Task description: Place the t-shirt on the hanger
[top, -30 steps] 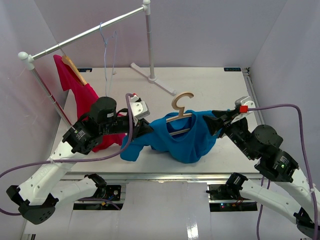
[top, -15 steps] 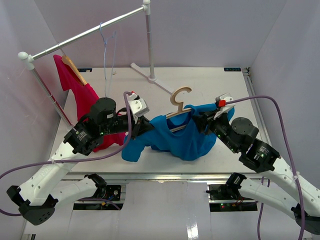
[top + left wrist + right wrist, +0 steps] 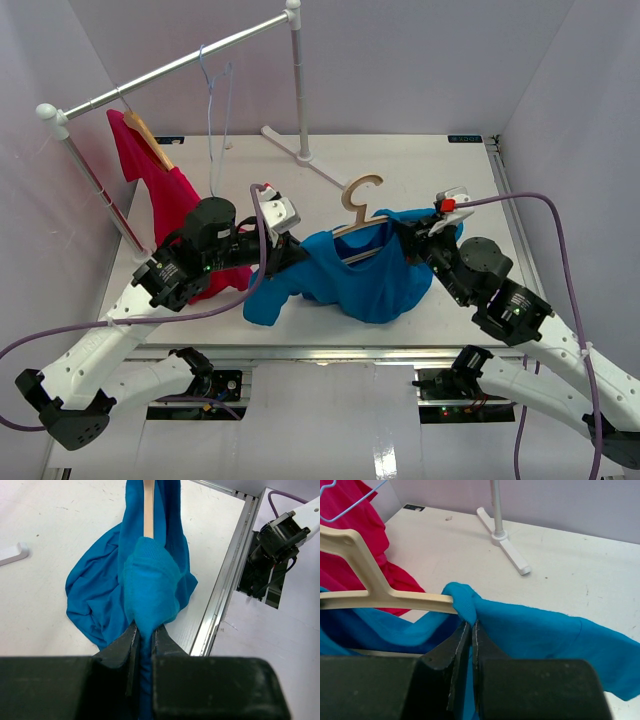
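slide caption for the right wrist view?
Right gripper shut on a fold of the blue t-shirt at the end of the wooden hanger, with the red shirt behind.

White table [image 3: 430,180]: blue t-shirt [image 3: 365,285] partly resting, rack foot [image 3: 320,165] standing.

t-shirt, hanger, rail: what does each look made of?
The t-shirt looks like soft knit cloth, perhaps cotton, matte blue: it wrinkles, drapes and bunches. The hanger looks like pale wood with a smooth matte finish; no grain shows clearly, so moulded plastic is possible. The rail is probably a metal tube, judging by its even silvery sheen.
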Controlling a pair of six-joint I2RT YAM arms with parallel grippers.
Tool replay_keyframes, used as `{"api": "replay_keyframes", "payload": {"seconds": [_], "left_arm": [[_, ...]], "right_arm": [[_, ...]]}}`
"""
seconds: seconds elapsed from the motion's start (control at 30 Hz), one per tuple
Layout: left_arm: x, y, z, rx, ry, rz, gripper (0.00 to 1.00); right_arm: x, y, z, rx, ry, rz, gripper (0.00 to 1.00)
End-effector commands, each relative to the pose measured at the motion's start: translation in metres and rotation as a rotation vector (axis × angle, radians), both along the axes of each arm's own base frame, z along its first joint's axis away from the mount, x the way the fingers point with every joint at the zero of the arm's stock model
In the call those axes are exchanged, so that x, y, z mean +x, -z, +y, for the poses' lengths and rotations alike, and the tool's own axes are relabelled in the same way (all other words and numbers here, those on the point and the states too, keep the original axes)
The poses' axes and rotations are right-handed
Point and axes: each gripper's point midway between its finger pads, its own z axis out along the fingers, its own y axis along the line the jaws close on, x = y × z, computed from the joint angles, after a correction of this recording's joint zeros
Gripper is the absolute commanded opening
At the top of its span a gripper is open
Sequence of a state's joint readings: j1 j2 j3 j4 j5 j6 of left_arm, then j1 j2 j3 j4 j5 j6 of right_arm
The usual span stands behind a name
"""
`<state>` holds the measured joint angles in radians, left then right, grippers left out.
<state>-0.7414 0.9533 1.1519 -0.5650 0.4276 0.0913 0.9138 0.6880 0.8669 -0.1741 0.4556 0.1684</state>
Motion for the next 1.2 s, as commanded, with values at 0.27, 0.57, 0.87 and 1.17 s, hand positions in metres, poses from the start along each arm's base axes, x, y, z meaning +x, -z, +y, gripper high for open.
{"api": "replay_keyframes", "payload": {"seconds": [0.27,0.57,0.87,1.17], "left_arm": [[0.010,0.001,0.006,-0.005,-0.054,-0.064,0.00],[0.010,0.001,0.010,0.001,-0.060,-0.083,0.00],[-0.008,0.000,0.008,-0.013,0.030,-0.085,0.00],[-0.037,0.004,-0.002,-0.043,0.196,-0.031,0.00]], "right_arm": [[0.007,-0.039,-0.033,0.081,0.157,-0.070,0.08],[0.017,-0.024,-0.036,0.034,0.239,0.021,0.08],[-0.026,-0.042,0.010,-0.081,-0.188,-0.055,0.37],[-0.071,-0.087,0.039,-0.105,-0.520,-0.229,0.57]]}}
